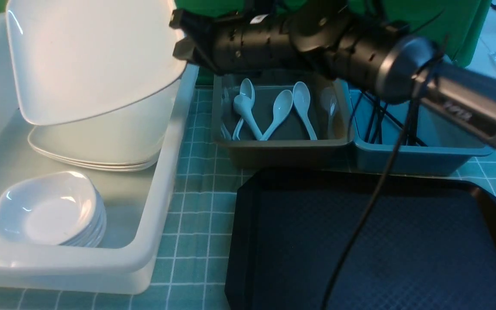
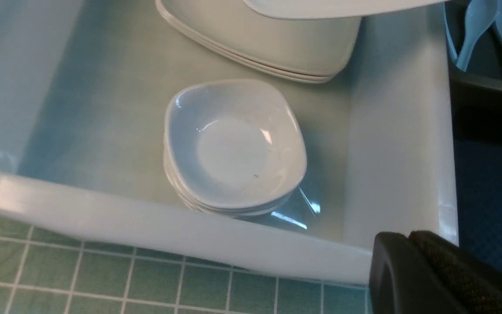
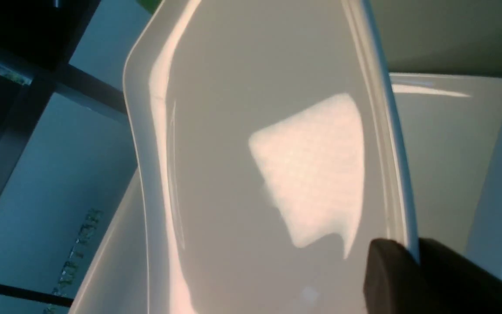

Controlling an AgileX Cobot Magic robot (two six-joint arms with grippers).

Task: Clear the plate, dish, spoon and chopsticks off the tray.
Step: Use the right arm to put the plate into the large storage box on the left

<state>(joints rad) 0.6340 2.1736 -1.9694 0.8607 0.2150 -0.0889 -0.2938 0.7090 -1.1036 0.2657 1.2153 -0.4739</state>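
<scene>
One tray on teal grid mat, green backdrop; right jaws pinch plate.

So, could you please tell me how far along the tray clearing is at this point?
Nearly done. The tray shows nothing on its visible part; small dishes sit stacked in the white tub, spoons lie in the brown tub, and black chopsticks seem to be in the blue tub. In hand: the right gripper holds the plate tilted above the plate stack. Remaining: setting it down and letting go.
</scene>
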